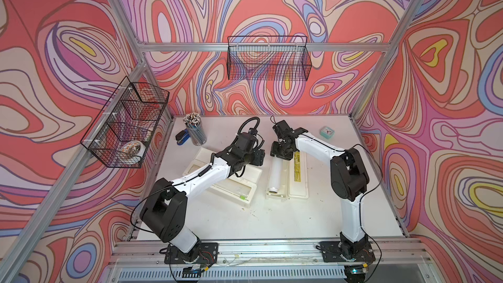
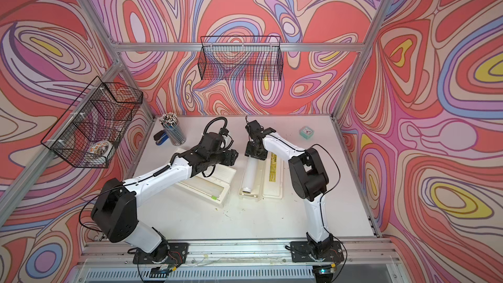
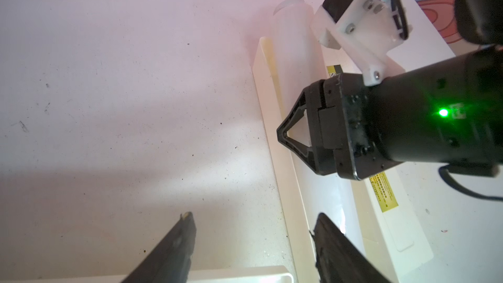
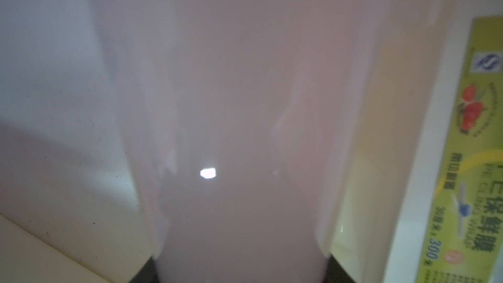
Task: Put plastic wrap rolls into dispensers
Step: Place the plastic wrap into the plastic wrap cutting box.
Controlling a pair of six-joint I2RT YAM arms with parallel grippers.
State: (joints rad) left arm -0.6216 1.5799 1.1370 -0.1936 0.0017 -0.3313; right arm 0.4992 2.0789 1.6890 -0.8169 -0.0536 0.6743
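Top views: right gripper [image 1: 281, 153] clamped on roll [image 1: 276, 175] lying in open dispenser [image 1: 299, 189]; left gripper [image 3: 254, 215] spread, empty, just beside that dispenser.

The left gripper [image 3: 254, 215] hovers over the white table [image 3: 122, 104], its two dark fingers [image 3: 174, 246] spread wide with nothing between them. Just to its right lies an open dispenser [image 3: 270, 110] — a plastic wrap roll [image 3: 292, 58] rests lengthwise in its trough, and the lid [image 3: 402, 235] with its yellow label [image 3: 382, 194] lies flat on the right. The right gripper [image 3: 283, 133] reaches down onto the roll, a green light [image 3: 443, 112] glowing on its body. A second dispenser [image 3: 245, 274] shows only a corner beside the fingers.
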